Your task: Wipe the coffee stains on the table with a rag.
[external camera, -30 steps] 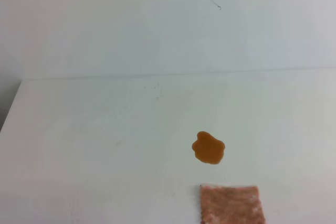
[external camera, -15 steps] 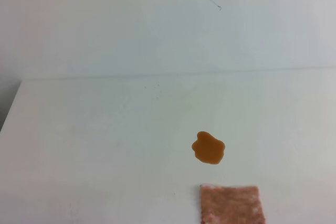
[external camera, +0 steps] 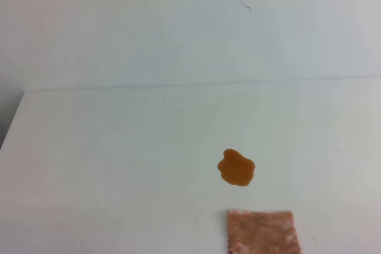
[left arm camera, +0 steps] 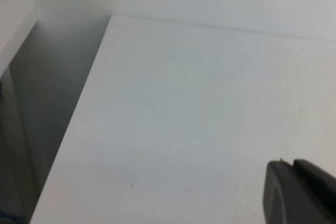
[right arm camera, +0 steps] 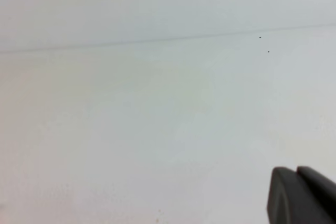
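The coffee stain (external camera: 237,168) is a small glossy orange-brown blob on the white table (external camera: 107,165), right of the middle in the exterior high view. The pinkish-brown fuzzy rag (external camera: 262,232) lies flat just below it at the bottom edge, apart from the blob and partly cut off. Neither gripper shows in the exterior high view. In the left wrist view my left gripper (left arm camera: 293,163) shows as dark fingers pressed together over bare table. In the right wrist view my right gripper (right arm camera: 296,170) looks the same, shut and empty. Stain and rag are out of both wrist views.
A pale wall (external camera: 178,28) rises behind the table's back edge. The table's left edge (left arm camera: 79,114) drops to a dark gap. Tiny dark specks (right arm camera: 264,44) dot the tabletop.
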Motion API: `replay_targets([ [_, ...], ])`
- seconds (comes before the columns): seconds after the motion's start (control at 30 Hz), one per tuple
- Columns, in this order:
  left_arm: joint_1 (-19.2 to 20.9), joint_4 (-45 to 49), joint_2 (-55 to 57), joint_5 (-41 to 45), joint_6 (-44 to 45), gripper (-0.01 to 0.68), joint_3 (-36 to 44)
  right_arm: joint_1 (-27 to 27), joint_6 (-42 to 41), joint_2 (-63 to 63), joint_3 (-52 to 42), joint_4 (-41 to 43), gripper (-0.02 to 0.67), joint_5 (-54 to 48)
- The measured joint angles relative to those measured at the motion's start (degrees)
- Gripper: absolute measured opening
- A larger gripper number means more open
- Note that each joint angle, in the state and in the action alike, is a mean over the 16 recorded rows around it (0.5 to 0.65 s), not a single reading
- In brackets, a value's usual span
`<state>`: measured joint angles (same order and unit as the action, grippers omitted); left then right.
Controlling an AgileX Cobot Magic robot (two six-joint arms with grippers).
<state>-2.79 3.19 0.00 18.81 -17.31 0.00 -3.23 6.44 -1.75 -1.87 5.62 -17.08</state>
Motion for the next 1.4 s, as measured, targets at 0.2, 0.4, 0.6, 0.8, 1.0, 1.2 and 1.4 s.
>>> replay_targets([
  [0.2,0.0,0.0,0.0,0.0,0.0,-0.003,0.0,0.0,0.0,0.0,0.0,0.0,-0.004,0.0],
  [0.4,0.0,0.0,0.0,0.0,0.0,-0.003,0.0,0.0,0.0,0.0,0.0,0.0,-0.004,0.0],
  [0.6,0.0,0.0,0.0,0.0,0.0,-0.003,0.0,0.0,0.0,0.0,0.0,0.0,-0.004,0.0],
  [0.8,0.0,0.0,0.0,0.0,0.0,-0.003,0.0,0.0,0.0,0.0,0.0,0.0,-0.004,0.0],
  [1.0,0.0,0.0,0.0,0.0,0.0,-0.003,0.0,0.0,0.0,0.0,0.0,0.0,-0.004,0.0],
  [1.2,0.0,0.0,0.0,0.0,0.0,-0.003,0.0,0.0,0.0,0.0,0.0,0.02,-0.003,0.0],
  [1.4,0.0,0.0,0.0,0.0,0.0,-0.003,0.0,0.0,0.0,0.0,0.0,0.12,-0.004,0.0],
])
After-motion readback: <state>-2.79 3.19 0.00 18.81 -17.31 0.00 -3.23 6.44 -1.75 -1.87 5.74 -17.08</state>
